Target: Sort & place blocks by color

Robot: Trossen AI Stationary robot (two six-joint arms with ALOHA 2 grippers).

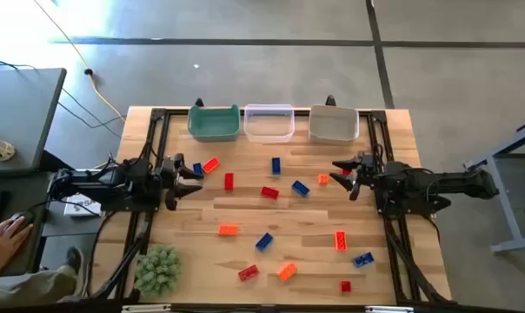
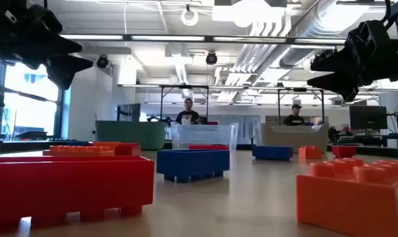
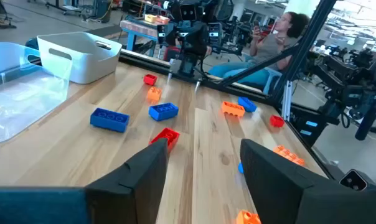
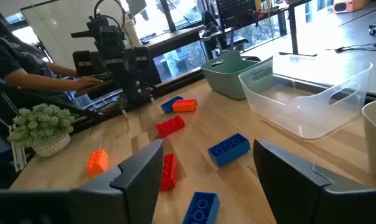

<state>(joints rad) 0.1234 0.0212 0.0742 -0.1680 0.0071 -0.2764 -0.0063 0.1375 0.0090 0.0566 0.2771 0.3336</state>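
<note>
Several small red, orange and blue blocks lie flat and scattered on the wooden table, among them a red one, a blue one and an orange one. My left gripper hovers open above the table's left side, beside an orange block and a blue block. In its wrist view my left gripper has nothing between its fingers. My right gripper hovers open at the right side near an orange block. In its own view my right gripper is likewise empty.
Three bins stand in a row along the far edge: a green one, a clear one and a white one. A green spiky plant ball sits at the near left corner. A person's hand rests beyond the table's left.
</note>
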